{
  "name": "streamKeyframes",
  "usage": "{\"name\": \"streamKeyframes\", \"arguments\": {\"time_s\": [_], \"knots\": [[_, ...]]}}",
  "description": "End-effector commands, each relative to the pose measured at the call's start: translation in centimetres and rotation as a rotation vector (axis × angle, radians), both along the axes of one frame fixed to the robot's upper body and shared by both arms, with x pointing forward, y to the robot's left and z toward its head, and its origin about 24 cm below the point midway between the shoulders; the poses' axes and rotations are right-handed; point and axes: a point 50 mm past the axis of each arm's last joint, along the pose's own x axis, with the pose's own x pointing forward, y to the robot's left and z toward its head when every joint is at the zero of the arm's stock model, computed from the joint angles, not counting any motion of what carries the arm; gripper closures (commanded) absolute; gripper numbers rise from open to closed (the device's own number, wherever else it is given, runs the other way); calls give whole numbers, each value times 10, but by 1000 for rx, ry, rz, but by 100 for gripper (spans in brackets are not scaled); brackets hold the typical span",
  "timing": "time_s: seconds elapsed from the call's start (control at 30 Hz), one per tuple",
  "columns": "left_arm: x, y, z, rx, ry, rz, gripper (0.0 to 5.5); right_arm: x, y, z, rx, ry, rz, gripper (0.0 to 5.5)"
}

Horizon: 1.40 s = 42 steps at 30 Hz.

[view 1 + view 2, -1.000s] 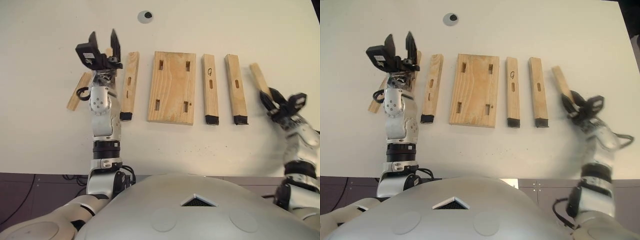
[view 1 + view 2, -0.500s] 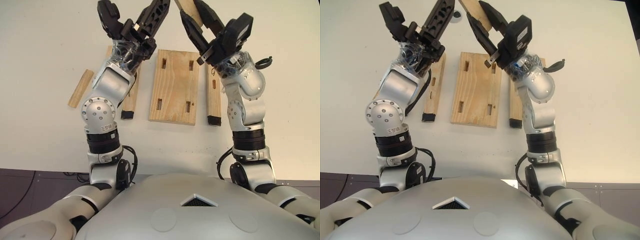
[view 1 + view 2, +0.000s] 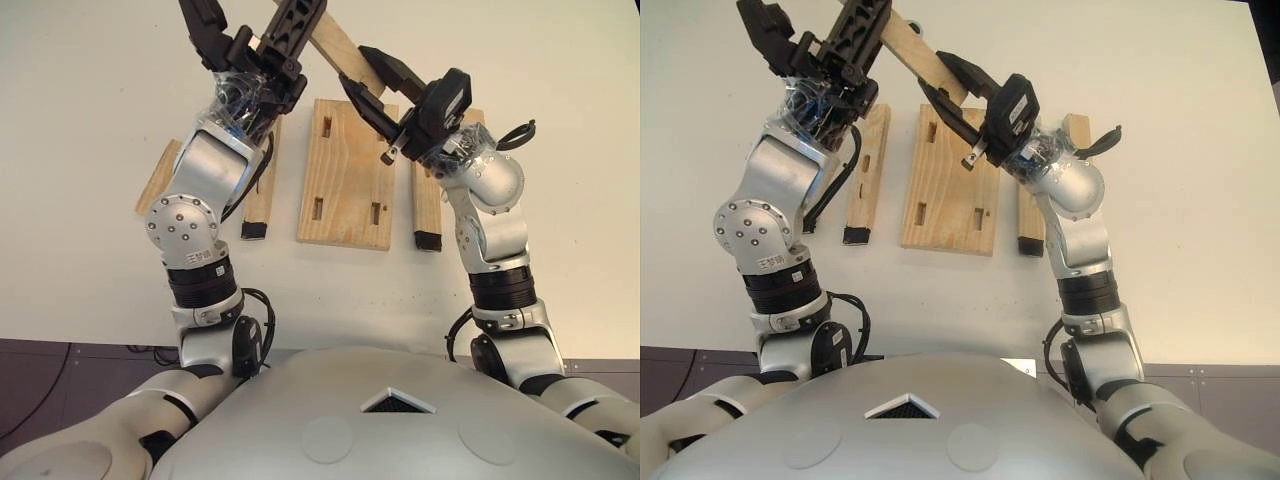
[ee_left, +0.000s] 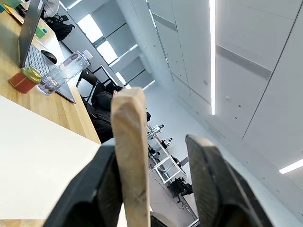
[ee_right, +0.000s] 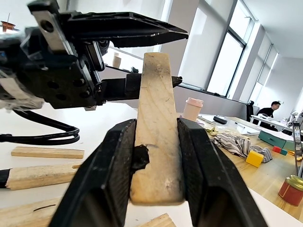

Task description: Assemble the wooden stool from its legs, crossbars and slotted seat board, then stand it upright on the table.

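My right gripper (image 3: 353, 68) is shut on a plain wooden crossbar (image 3: 335, 52), held in the air above the slotted seat board (image 3: 345, 175). The bar's far end pokes between the fingers of my left gripper (image 3: 250, 15), which is raised and open. In the left wrist view the crossbar (image 4: 130, 156) rests against one finger, with a gap to the other. The right wrist view has both fingers clamped on the crossbar (image 5: 156, 118). On the table lie slotted legs (image 3: 262, 185) (image 3: 427, 200) on either side of the board, and a second crossbar (image 3: 158, 178) at the left.
Another leg (image 3: 470, 115) lies partly hidden behind my right arm. The white table (image 3: 560, 120) has open room at the right and along the front edge.
A second ago only the right gripper was low over the table. Both arms have since risen; the right gripper has carried the crossbar left, and its end now sits between the left fingers.
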Motion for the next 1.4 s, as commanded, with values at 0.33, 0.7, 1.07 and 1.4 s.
{"name": "streamKeyframes", "arguments": {"time_s": [0.33, 0.7, 1.07, 1.4], "knots": [[2, 0, -1, 45, -16, -18, 512, 2, -2, -2, -25, 30, 16, 419], [3, 54, -21, 525, -142, 405, 512, 26, -38, -29, -114, 161, -346, 289], [-28, 129, -68, 784, -21, 669, 512, 24, -45, -36, -135, 175, -383, 289], [-27, 133, -105, 867, 30, 639, 512, 22, -44, -39, -143, 181, -372, 289]]}}
